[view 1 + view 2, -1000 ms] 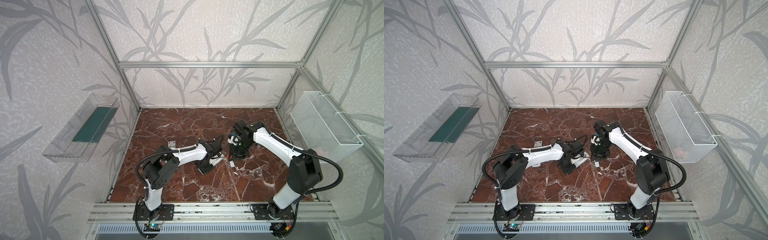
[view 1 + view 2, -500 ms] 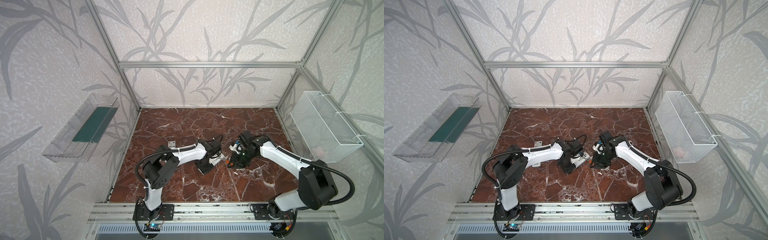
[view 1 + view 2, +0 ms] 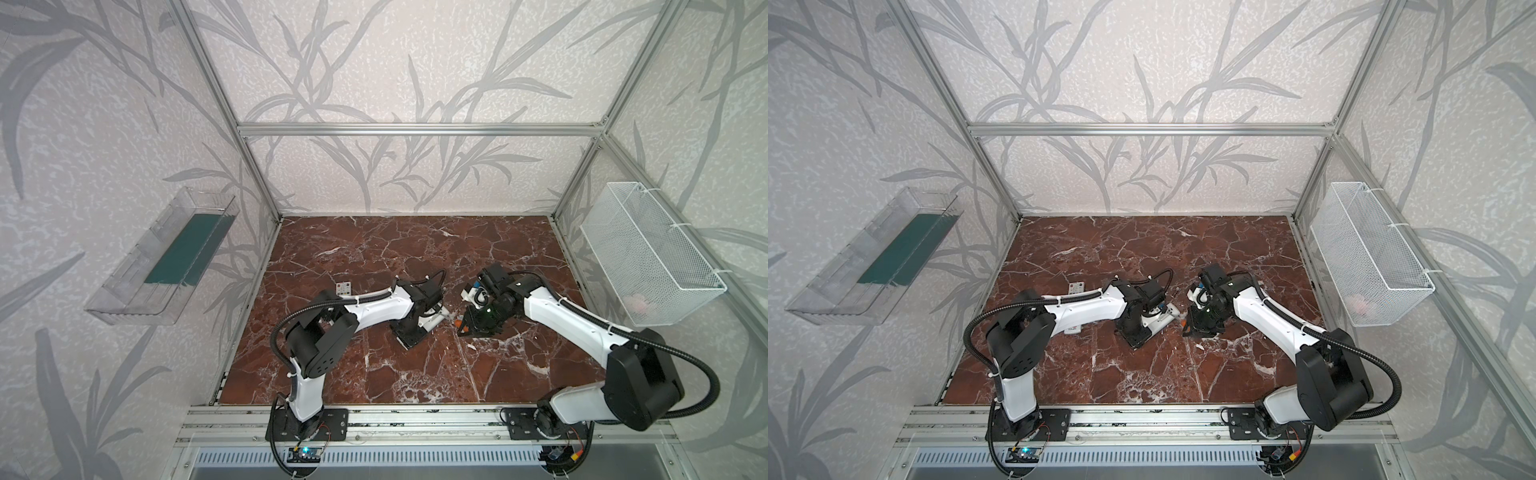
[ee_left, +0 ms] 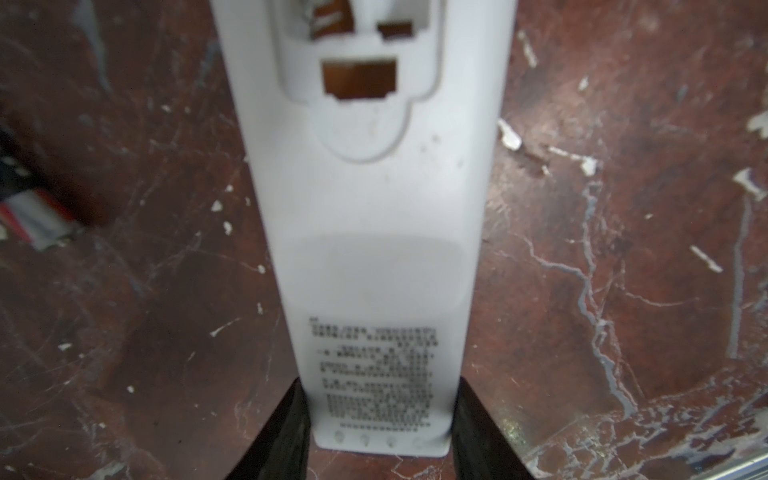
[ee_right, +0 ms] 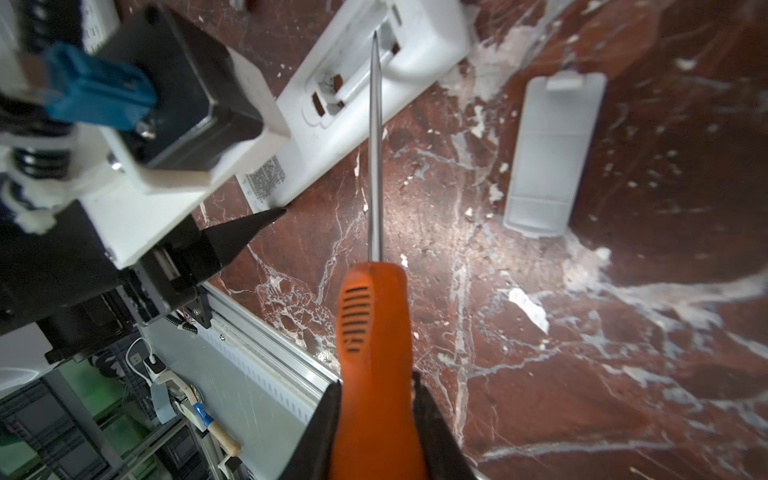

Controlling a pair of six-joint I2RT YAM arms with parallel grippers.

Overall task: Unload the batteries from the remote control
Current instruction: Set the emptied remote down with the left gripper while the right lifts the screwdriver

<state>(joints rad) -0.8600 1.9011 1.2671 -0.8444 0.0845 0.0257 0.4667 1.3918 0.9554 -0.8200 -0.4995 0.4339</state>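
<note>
Two grippers sit mid-frame in both top views: left gripper (image 4: 380, 432) clamps the remote (image 4: 374, 208) by its end, right gripper (image 5: 374, 399) pinches screwdriver (image 5: 374, 324), shaft across the open bay (image 5: 332, 89); cover (image 5: 548, 153) lies beside; batteries cannot be made out.

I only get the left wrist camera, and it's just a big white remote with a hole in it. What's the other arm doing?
Observer: The right gripper is shut on an orange screwdriver.
Operator: Where's it pointing?
Observer: Its metal tip is over the remote's open battery compartment.
Operator: Where's the lid?
Observer: A white cover lies flat on the table beside the remote, not touching it.
</note>
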